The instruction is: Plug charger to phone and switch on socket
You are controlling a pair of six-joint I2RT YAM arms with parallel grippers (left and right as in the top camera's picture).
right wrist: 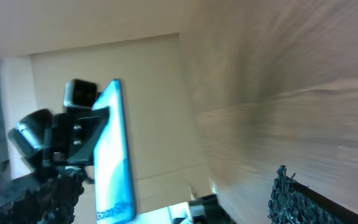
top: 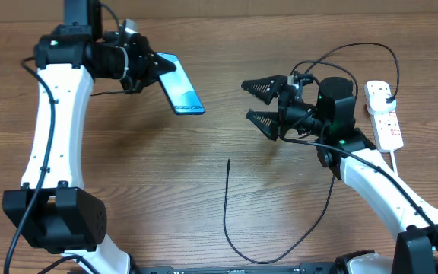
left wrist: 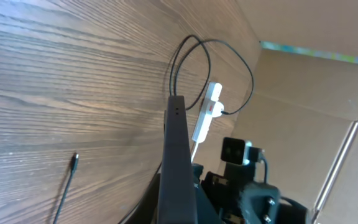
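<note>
My left gripper is shut on the phone and holds it above the table at the back left, its blue screen up. In the left wrist view the phone shows edge-on as a dark bar. In the right wrist view the phone shows as a bright blue strip. My right gripper is open and empty, right of centre, pointing left toward the phone. The charger cable lies on the table, its small tip at the centre, apart from both grippers. The white socket strip lies at the far right, with the cable's black plug in it.
The cable loops from the tip down to the front edge, then up under my right arm and in an arc to the socket. The socket's thick white cord runs down the right side. Cardboard walls stand behind the table.
</note>
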